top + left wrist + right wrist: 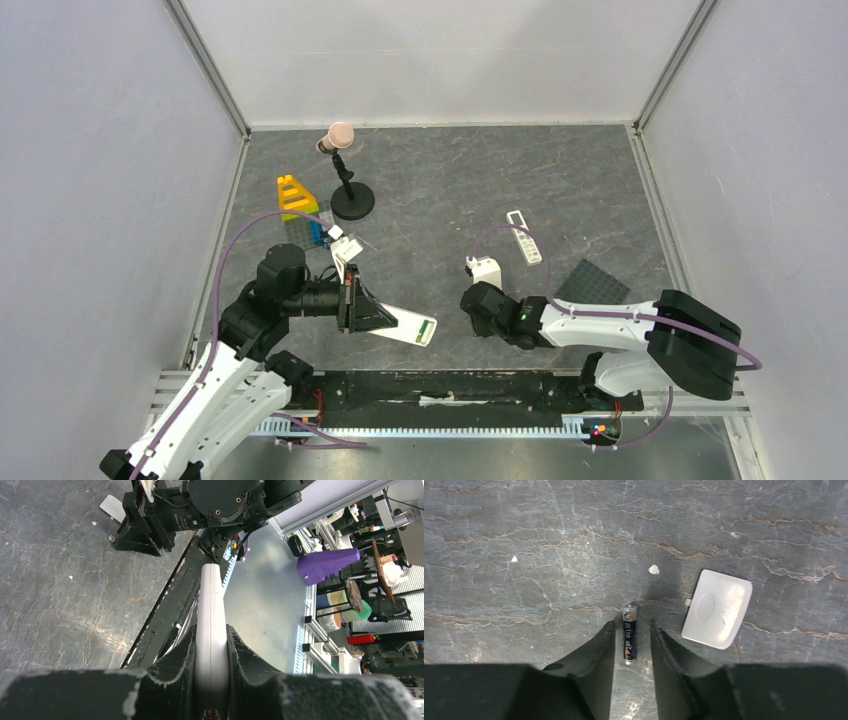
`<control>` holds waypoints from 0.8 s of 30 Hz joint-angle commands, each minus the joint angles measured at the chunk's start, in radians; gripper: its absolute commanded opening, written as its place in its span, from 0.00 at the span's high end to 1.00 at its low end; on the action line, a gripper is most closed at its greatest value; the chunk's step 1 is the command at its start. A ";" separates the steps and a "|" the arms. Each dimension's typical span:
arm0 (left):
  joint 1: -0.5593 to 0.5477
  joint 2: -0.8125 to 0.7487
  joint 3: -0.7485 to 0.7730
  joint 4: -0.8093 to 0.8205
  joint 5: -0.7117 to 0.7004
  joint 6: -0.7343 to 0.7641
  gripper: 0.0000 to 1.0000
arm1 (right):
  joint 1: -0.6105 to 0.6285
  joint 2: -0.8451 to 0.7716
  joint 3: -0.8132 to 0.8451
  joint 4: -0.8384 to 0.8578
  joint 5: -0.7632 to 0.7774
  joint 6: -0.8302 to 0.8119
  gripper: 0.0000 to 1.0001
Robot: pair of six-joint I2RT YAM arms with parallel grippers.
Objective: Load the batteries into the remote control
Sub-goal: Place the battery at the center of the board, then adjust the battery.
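Left hand clamping remote control, face hidden, right hand parted astride battery

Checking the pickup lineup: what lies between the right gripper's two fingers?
A dark battery lies lengthwise between the right gripper's fingers, a gap showing on each side, so it is not clamped. The right wrist view shows this.

Even light, soft shadows, foreground perhaps blurred

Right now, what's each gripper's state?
Left gripper: closed on the remote.
Right gripper: open around a loose battery, not gripping it.
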 commanded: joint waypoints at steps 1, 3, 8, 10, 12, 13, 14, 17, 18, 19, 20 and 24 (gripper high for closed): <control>0.006 0.001 0.044 0.022 0.016 0.050 0.98 | -0.001 -0.042 0.058 -0.047 0.041 0.005 0.61; 0.005 0.004 0.044 0.023 0.017 0.051 0.98 | -0.001 -0.100 0.073 -0.054 0.053 -0.006 0.56; 0.005 0.021 0.039 0.035 0.052 0.044 0.98 | -0.001 -0.246 0.097 -0.058 0.018 -0.046 0.46; 0.005 0.026 0.037 0.039 0.064 0.043 0.98 | -0.002 -0.307 0.107 -0.057 -0.023 -0.075 0.43; 0.005 0.029 0.036 0.043 0.089 0.042 0.98 | -0.002 -0.373 0.123 -0.046 -0.075 -0.111 0.39; 0.004 0.029 0.034 0.046 0.107 0.041 0.98 | -0.002 -0.414 0.131 -0.038 -0.097 -0.127 0.37; 0.005 0.031 0.033 0.056 0.151 0.041 0.98 | -0.002 -0.453 0.135 -0.018 -0.123 -0.143 0.34; 0.001 0.032 0.035 0.075 0.229 0.036 0.98 | -0.002 -0.549 0.115 0.068 -0.211 -0.169 0.27; -0.001 0.030 0.036 0.077 0.227 0.038 0.98 | -0.002 -0.573 0.108 0.102 -0.263 -0.180 0.24; -0.004 0.029 0.038 0.077 0.229 0.039 0.98 | -0.003 -0.585 0.106 0.131 -0.313 -0.189 0.21; -0.005 0.031 0.038 0.078 0.232 0.041 0.98 | -0.003 -0.591 0.107 0.154 -0.374 -0.201 0.19; -0.011 0.044 0.043 0.080 0.233 0.045 0.98 | -0.002 -0.557 0.120 0.223 -0.599 -0.246 0.15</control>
